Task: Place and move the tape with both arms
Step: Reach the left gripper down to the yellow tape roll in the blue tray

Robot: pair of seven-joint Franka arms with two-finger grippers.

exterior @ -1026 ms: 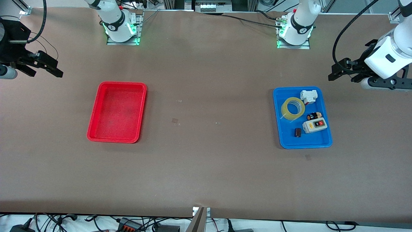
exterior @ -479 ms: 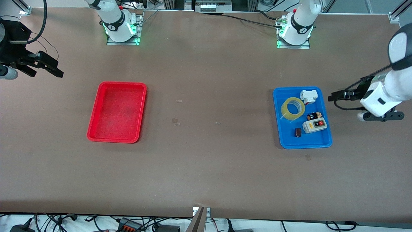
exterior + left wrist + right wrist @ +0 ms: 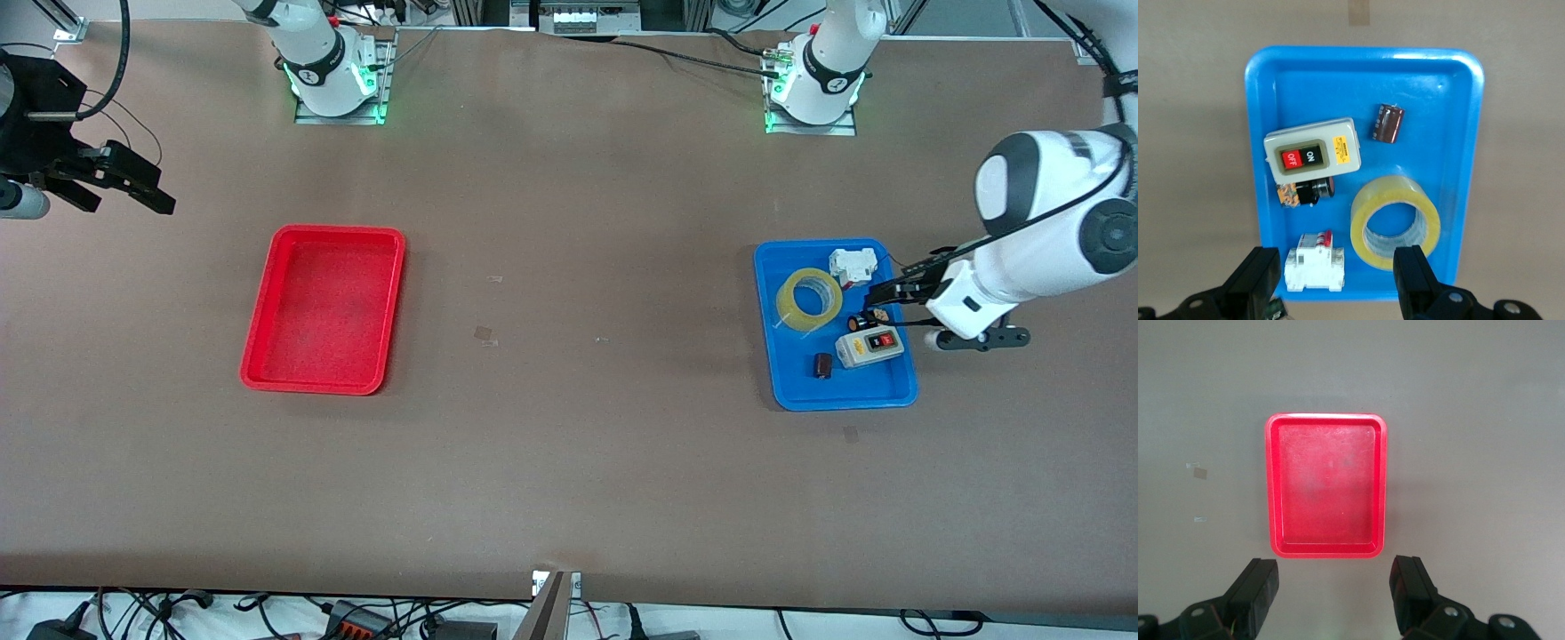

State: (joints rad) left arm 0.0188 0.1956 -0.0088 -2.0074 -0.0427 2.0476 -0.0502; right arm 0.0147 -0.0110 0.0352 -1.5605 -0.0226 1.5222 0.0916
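Note:
The tape, a yellowish translucent ring, lies flat in the blue tray, in the part nearer the robots' bases. It also shows in the left wrist view. My left gripper is open and empty in the air over the tray's edge at the left arm's end of the table. In the left wrist view it hangs over a white breaker beside the tape. My right gripper is open and empty in the air at the right arm's end of the table, and waits. In the right wrist view the empty red tray shows beyond its fingers.
The blue tray also holds a grey switch box with a red and a black button, a white breaker, a dark capacitor and a small black-orange part. A red tray with nothing in it lies toward the right arm's end.
My left arm has swung in from the table's end and come down over the blue tray's edge. The right arm and the tape have not moved.

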